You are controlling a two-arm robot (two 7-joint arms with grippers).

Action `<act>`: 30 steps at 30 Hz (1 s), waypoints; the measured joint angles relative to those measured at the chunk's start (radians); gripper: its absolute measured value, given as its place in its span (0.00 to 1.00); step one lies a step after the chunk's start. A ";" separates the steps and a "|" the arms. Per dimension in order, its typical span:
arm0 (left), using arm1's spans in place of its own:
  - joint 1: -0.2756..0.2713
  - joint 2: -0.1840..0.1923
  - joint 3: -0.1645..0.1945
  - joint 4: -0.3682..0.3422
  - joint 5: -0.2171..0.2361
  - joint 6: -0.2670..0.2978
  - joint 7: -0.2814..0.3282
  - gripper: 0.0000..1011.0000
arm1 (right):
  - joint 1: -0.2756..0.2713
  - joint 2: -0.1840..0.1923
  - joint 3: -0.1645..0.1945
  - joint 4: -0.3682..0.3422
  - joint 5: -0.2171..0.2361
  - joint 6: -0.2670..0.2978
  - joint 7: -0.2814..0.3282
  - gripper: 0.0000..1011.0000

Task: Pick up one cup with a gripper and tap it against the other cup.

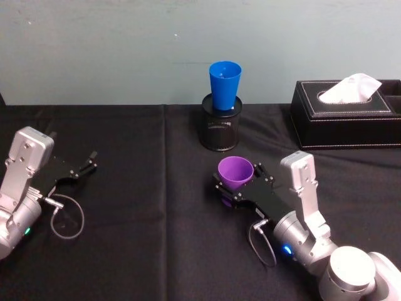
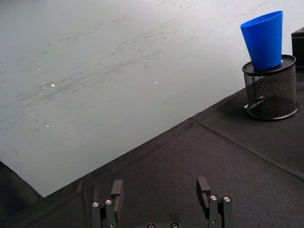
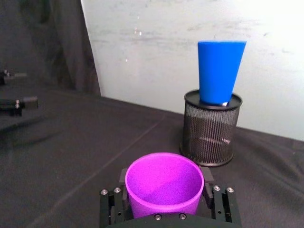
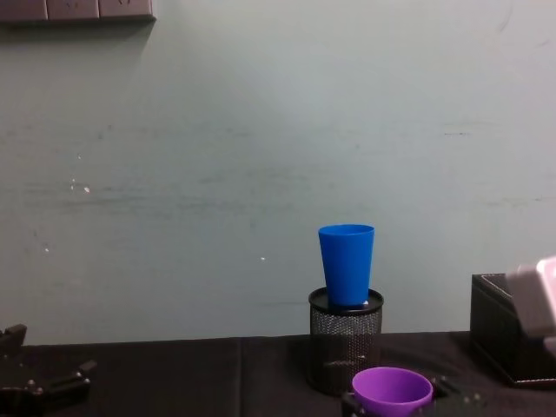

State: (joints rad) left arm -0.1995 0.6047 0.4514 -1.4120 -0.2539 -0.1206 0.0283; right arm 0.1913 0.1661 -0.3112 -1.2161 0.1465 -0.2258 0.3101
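Note:
The purple cup (image 1: 235, 171) sits upright between the black fingers of my right gripper (image 1: 239, 178), which is open around it at the table's middle right. From the right wrist, the purple cup (image 3: 164, 183) has a finger at each side. The blue cup (image 1: 224, 84) stands upright on a black wire-mesh pot (image 1: 220, 130) farther back, apart from the purple one. The chest view has the blue cup (image 4: 347, 265) above and behind the purple cup (image 4: 392, 389). My left gripper (image 1: 88, 165) rests open at the far left, its fingers (image 2: 116, 191) spread and holding nothing.
A black tissue box (image 1: 348, 116) with a white tissue stands at the back right, close to the mesh pot (image 3: 209, 133). A pale wall runs right behind the black-clothed table (image 1: 144, 207).

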 joint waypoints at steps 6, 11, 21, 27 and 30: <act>0.000 0.000 0.000 0.000 0.000 0.000 0.000 0.99 | -0.037 0.011 0.020 -0.109 0.013 0.041 -0.009 0.99; 0.000 0.000 0.000 0.000 0.000 0.000 0.000 0.99 | -0.087 0.037 0.048 -0.246 0.014 0.118 -0.045 0.99; 0.000 0.000 0.000 0.000 0.000 0.000 0.000 0.99 | -0.125 0.068 0.148 -0.313 -0.038 0.143 -0.152 0.99; 0.000 0.000 0.000 0.000 0.000 0.000 0.000 0.99 | -0.100 0.064 0.170 -0.248 -0.067 0.136 -0.163 0.99; 0.000 0.000 0.000 0.000 0.000 0.000 0.000 0.99 | -0.088 0.055 0.165 -0.214 -0.097 0.129 -0.170 0.99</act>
State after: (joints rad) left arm -0.1995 0.6047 0.4514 -1.4120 -0.2539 -0.1206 0.0283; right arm 0.1038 0.2215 -0.1461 -1.4299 0.0493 -0.0968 0.1406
